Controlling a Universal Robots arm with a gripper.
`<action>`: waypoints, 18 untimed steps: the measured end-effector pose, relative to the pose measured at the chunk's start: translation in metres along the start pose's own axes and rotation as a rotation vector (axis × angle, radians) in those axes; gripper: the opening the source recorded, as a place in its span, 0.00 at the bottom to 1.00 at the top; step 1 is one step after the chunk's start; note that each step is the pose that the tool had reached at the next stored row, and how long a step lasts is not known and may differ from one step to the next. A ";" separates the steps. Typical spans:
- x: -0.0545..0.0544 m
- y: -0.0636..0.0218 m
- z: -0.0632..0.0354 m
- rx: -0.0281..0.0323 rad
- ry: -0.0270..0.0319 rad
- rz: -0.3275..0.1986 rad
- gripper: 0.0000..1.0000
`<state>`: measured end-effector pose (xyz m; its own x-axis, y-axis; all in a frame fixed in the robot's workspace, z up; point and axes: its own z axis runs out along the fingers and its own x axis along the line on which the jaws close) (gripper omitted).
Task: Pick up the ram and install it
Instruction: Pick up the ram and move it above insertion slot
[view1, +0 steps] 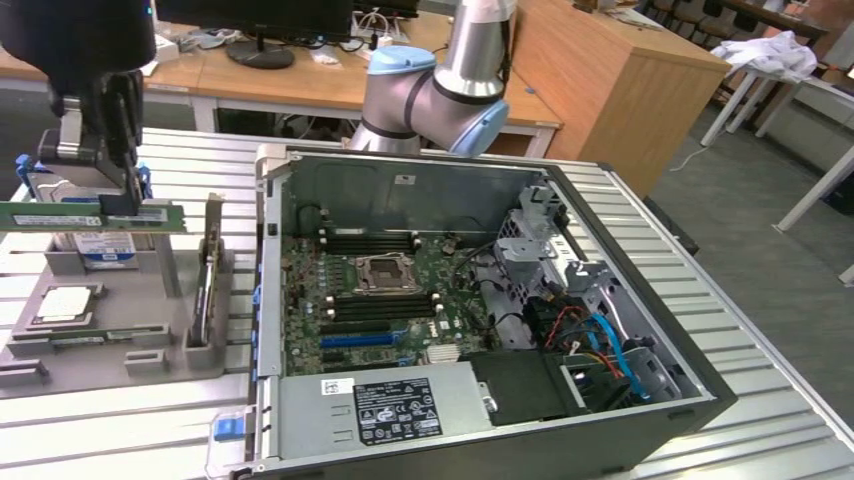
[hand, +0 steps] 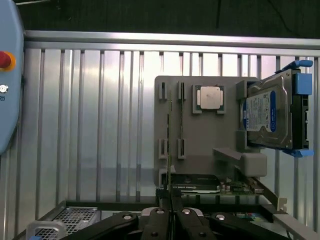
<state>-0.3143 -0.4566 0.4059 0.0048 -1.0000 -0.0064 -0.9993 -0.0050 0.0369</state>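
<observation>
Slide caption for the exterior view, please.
Gripper holds the ram above the grey parts tray, beside the open computer case.

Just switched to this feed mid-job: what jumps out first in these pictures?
The gripper holds the ram level above the grey parts fixture at the exterior view's left. Beside it, the open computer case lies with its motherboard exposed. A hard drive stands on edge in the fixture, with a processor lying flat nearby.
</observation>
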 end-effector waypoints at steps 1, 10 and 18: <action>0.000 -0.0014 0.0000 -0.0001 0.0000 0.000 0.12; 0.000 -0.0148 -0.0006 -0.0017 0.0000 0.000 0.12; 0.000 -0.0284 -0.0011 -0.0038 0.0000 0.000 0.12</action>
<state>-0.2858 -0.4566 0.4059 0.0048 -1.0000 -0.0064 -0.9992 -0.0051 0.0408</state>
